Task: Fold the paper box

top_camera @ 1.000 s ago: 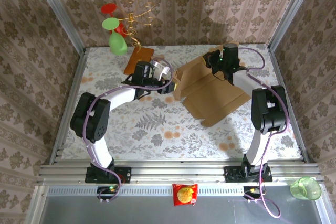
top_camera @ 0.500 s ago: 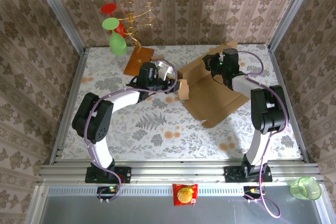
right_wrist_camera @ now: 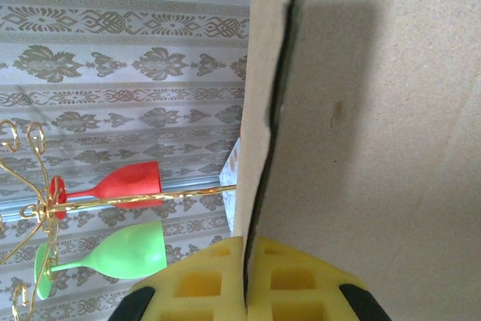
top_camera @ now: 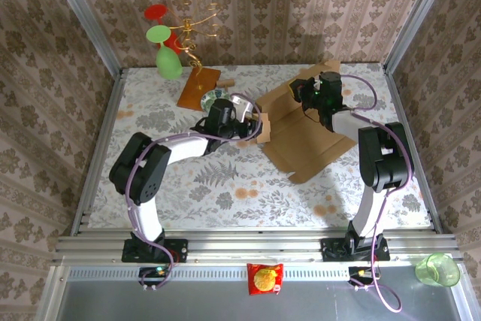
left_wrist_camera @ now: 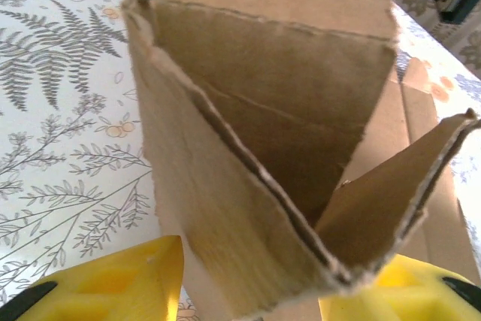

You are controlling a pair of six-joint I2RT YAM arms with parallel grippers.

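The paper box (top_camera: 308, 137) is a brown cardboard sheet lying right of the table's middle, its left and rear flaps raised. My left gripper (top_camera: 259, 127) is at its left flap. In the left wrist view the yellow fingers (left_wrist_camera: 113, 283) stand on either side of a doubled, V-folded flap of the box (left_wrist_camera: 285, 110), not closed on it. My right gripper (top_camera: 310, 94) is at the box's rear flap. In the right wrist view it (right_wrist_camera: 246, 283) is shut, with the thin edge of the cardboard (right_wrist_camera: 376, 110) running into the seam between its pads.
A gold wire stand (top_camera: 188, 20) with a red glass (right_wrist_camera: 128, 182) and a green glass (right_wrist_camera: 128, 249) stands at the back left on an orange-brown base board (top_camera: 198, 86). A snack packet (top_camera: 264, 278) and a green cup (top_camera: 438, 269) lie beyond the front rail.
My left gripper has moved slightly right, and the left flap is still raised. The right gripper has stayed on the rear flap.
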